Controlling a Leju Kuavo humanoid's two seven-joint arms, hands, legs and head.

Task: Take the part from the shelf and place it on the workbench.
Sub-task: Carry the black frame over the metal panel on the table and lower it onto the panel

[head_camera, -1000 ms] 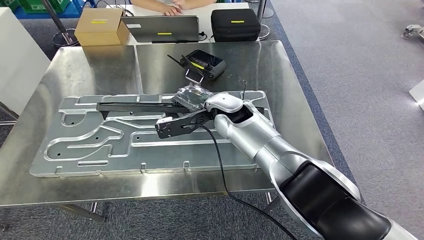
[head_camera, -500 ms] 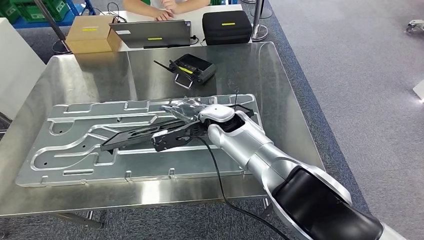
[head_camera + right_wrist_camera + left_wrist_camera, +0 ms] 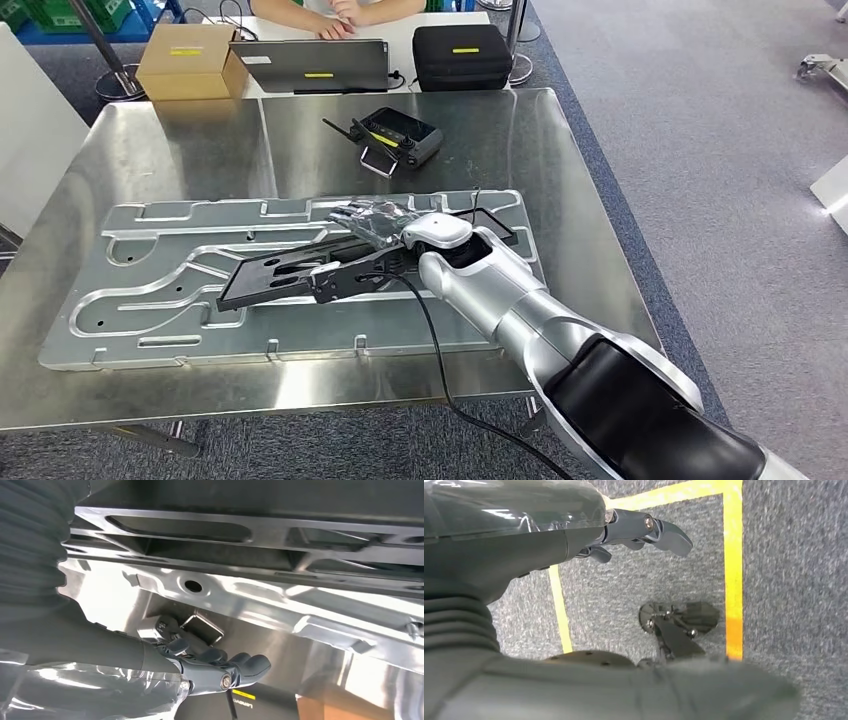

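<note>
While the right hand [image 3: 375,222] reaches over the steel workbench [image 3: 200,150], the part [image 3: 300,275], a long flat black frame with slotted cut-outs, lies tilted across the grooved aluminium plate [image 3: 150,300], just beside the fingers [image 3: 240,666]; whether they grip its near end cannot be told. Those dark fingers sit close together, slightly curled, bare beyond the clear crinkled film over the hand. Hanging over grey carpet with yellow tape lines [image 3: 733,565], the left hand [image 3: 634,532] has loosely curled fingers holding nothing.
</note>
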